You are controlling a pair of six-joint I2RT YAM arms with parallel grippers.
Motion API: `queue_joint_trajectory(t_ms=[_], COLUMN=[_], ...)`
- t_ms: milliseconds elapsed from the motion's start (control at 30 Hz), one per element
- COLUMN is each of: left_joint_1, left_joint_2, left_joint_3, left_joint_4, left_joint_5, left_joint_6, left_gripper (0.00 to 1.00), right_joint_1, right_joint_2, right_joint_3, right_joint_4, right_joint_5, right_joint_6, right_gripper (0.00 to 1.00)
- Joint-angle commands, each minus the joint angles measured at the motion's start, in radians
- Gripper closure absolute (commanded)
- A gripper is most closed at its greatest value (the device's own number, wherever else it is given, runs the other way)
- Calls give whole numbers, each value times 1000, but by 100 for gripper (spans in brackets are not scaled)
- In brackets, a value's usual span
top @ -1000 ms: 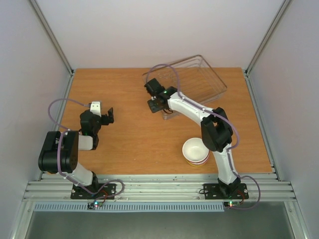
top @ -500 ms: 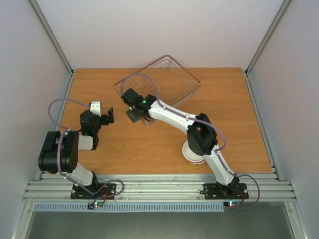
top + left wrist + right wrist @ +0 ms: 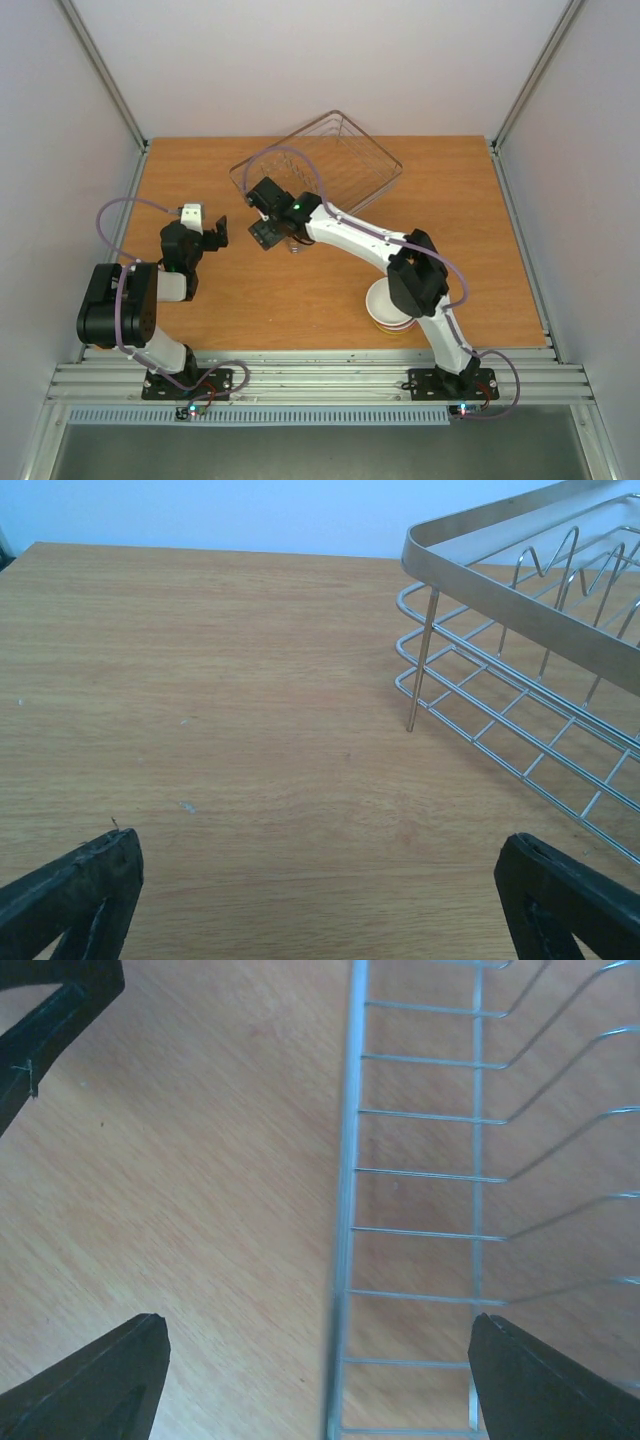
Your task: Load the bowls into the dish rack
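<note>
The dish rack [image 3: 335,165], a metal-rimmed frame of wire, sits turned at an angle at the back middle of the table. My right gripper [image 3: 262,215] hovers open at its near left corner. In the right wrist view the rack's edge rail [image 3: 345,1250] runs between the spread fingers of that gripper [image 3: 315,1360], touching neither. A stack of bowls [image 3: 381,301], white on top, stands near the front right, partly hidden by the right arm. My left gripper [image 3: 205,226] is open and empty over bare wood [image 3: 318,880], with the rack [image 3: 520,670] to its right.
The wooden table [image 3: 250,290] is walled in by white panels at left, right and back. A metal rail [image 3: 320,375] runs along the front edge, where both arm bases are bolted.
The right gripper dragged the rack left and turned it, then opened and let go of its edge. The left arm stayed still.
</note>
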Motion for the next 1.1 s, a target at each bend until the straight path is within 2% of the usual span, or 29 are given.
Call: queue_joint_trajectory(t_ms=[0, 100, 133, 167, 200, 267, 300, 333, 500, 667, 733, 867, 1067], left_joint_1=[-5, -5, -4, -5, -4, -5, -4, -4, -4, -8, -8, -16, -79], left_joint_2=[-3, -4, -6, -13, -27, -75, -107, -134, -219, -165, -122, -35, 88], left_joint_3=[16, 13, 12, 10, 10, 29, 50, 80, 264, 445, 528, 658, 798], left_joint_4=[42, 48, 50, 49, 41, -30, -98, -174, -514, -785, -864, -1007, -1065], left_joint_5=[-9, 4, 12, 17, 18, 29, 39, 53, 154, 261, 290, 334, 309], left_joint_6=[12, 13, 16, 16, 16, 16, 16, 23, 58, 91, 96, 89, 85], left_gripper=[7, 14, 14, 15, 15, 15, 14, 14, 14, 17, 20, 25, 27], right_joint_1=[-1, -56, -93, -138, -193, -301, -345, -380, -486, -545, -565, -594, -597], right_joint_2=[-188, -261, -273, -277, -273, -241, -212, -178, 73, 302, 352, 333, 117], right_joint_3=[-75, -89, -83, -77, -70, -43, -22, 8, 265, 584, 640, 542, 171], right_joint_4=[98, 96, 78, 62, 38, 10, -2, -13, -111, -253, -301, -296, -165], right_joint_5=[132, 164, 155, 130, 88, 11, -7, -13, -41, -76, -70, -30, -1], right_joint_6=[-59, -69, -55, -33, -7, 45, 51, 47, 12, 6, 9, 20, 41], right_gripper=[16, 17, 20, 27, 39, 76, 90, 97, 99, 99, 99, 99, 99])
